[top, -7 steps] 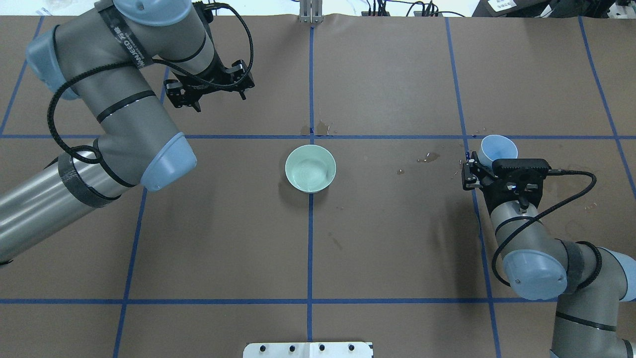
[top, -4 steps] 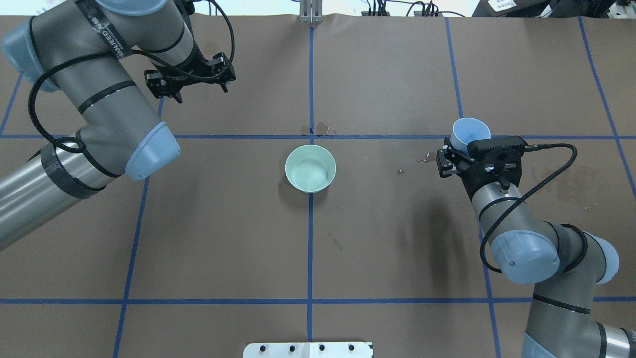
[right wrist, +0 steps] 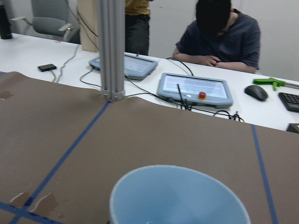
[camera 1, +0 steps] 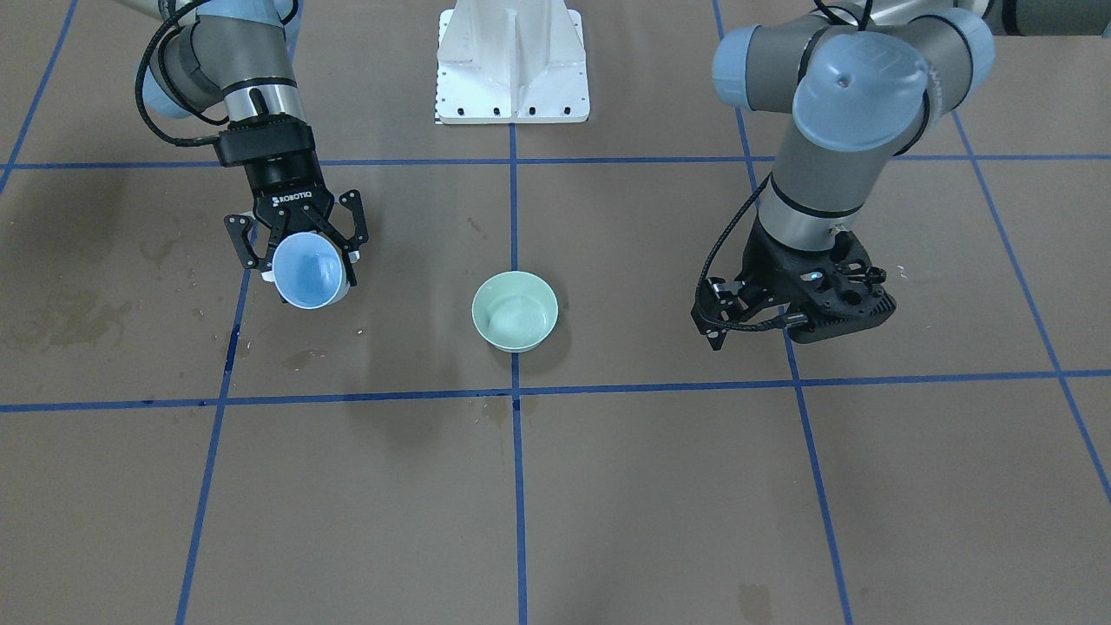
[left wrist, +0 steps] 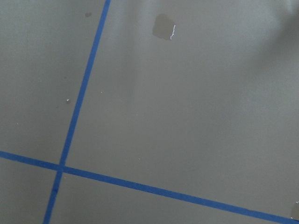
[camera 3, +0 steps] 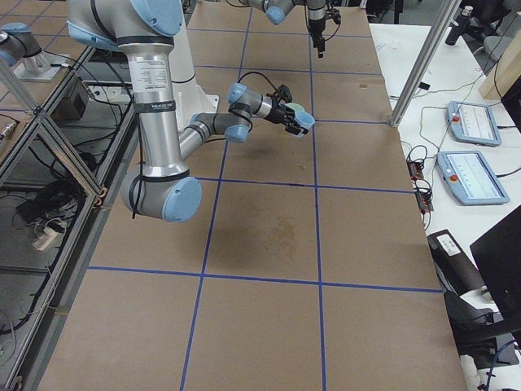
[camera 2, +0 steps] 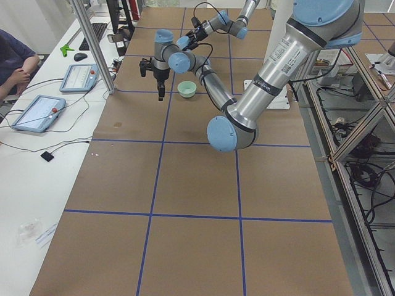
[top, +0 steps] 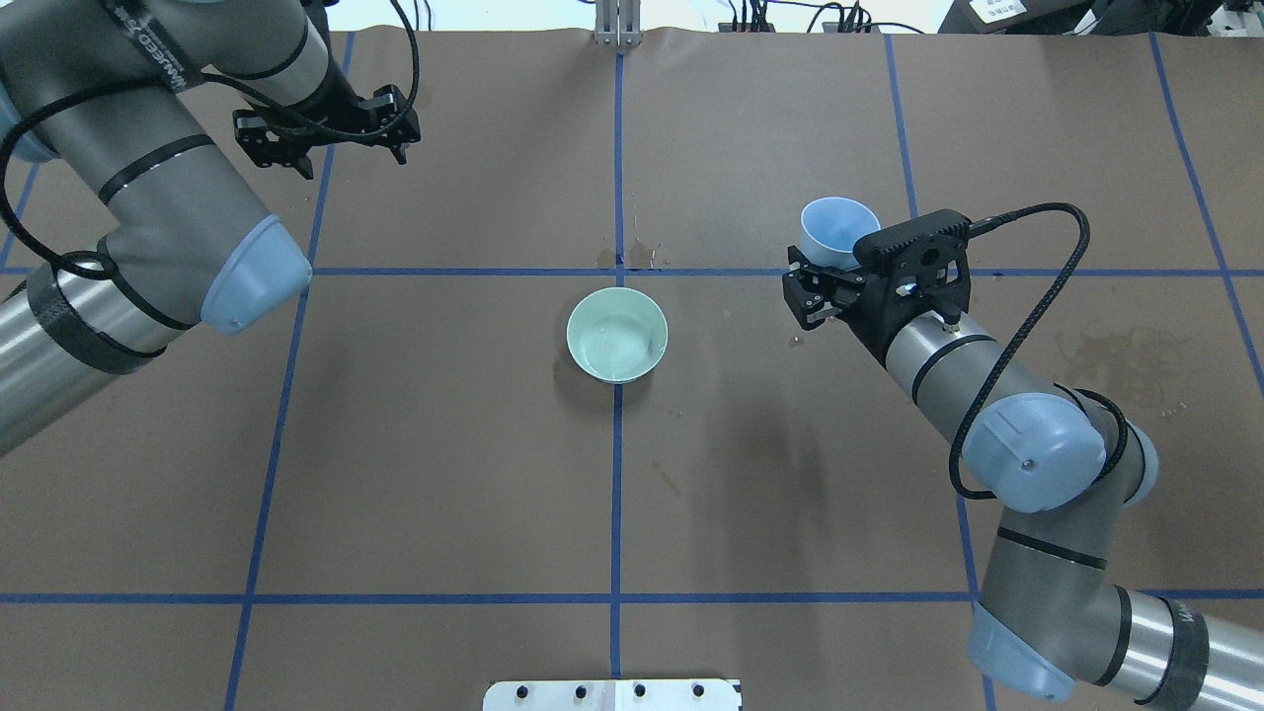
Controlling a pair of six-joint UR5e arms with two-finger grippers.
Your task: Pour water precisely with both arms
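the brown paper-covered table [top: 444, 464] carries a grid of blue tape lines [top: 790, 272]. the left arm [top: 148, 188] reaches over its far left part, its gripper [top: 352, 158] spread wide with nothing between the fingers, above bare paper. the right arm [top: 987, 395] reaches toward the middle, its gripper [camera 1: 304, 260] closed around a pale blue cup [top: 832, 229], held off the table with its mouth tipped away from the robot. a pale green bowl [top: 585, 321] sits on the centre tape line, well apart from the cup; water [top: 622, 346] ripples faintly in it. whether the cup holds water, i cannot tell. dark stains [top: 637, 257] mark the paper just beyond the bowl.
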